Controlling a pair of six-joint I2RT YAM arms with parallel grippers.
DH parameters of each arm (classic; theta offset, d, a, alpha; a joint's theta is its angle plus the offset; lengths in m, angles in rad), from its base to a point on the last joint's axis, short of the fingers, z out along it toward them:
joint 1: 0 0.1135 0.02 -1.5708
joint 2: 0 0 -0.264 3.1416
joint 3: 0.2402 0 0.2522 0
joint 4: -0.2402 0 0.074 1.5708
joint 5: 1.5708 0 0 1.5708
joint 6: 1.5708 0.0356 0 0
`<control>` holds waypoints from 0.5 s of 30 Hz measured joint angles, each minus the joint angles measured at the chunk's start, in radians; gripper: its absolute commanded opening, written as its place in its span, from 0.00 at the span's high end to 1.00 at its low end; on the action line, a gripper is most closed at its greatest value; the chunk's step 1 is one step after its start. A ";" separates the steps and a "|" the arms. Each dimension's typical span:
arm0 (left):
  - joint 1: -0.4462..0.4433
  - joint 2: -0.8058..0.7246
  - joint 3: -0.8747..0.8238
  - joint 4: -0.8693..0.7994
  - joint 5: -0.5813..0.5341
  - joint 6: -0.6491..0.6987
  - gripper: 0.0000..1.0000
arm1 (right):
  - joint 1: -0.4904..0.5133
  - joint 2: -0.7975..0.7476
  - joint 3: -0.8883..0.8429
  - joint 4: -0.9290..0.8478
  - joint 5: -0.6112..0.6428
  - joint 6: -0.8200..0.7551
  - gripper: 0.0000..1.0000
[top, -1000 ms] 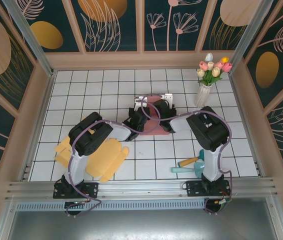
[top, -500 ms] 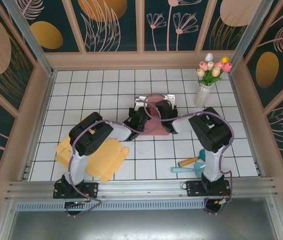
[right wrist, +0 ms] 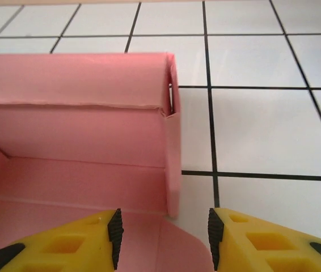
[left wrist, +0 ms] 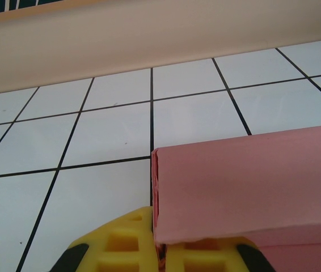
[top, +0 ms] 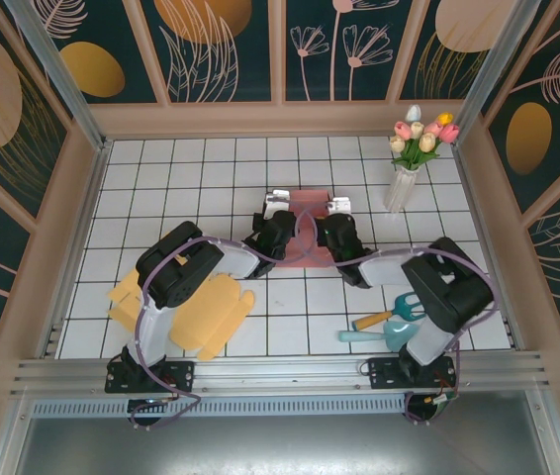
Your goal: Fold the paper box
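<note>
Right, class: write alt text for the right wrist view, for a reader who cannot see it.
A half-folded pink paper box sits on a white tiled table. The right end effector is open, its yellow fingers either side of the box's end wall.

- The top camera looked down from high up behind the arms and saw the whole tiled table (top: 161, 178).
- The left wrist camera sat low, very close to the pink box (left wrist: 251, 181), facing a tan wall (left wrist: 149, 39).
- The right wrist camera looked down at one end of that box, very close.
- All three saw the box.
</note>
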 measured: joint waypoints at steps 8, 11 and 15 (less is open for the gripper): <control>0.002 -0.010 -0.007 -0.004 0.014 0.029 1.00 | 0.004 -0.379 -0.023 -0.241 0.043 0.013 0.49; 0.004 -0.061 -0.021 -0.035 0.052 0.077 1.00 | 0.003 -0.537 -0.009 -0.341 0.024 0.019 0.48; 0.006 -0.187 -0.019 -0.113 0.107 0.214 1.00 | 0.002 -0.698 0.019 -0.435 0.018 -0.006 0.48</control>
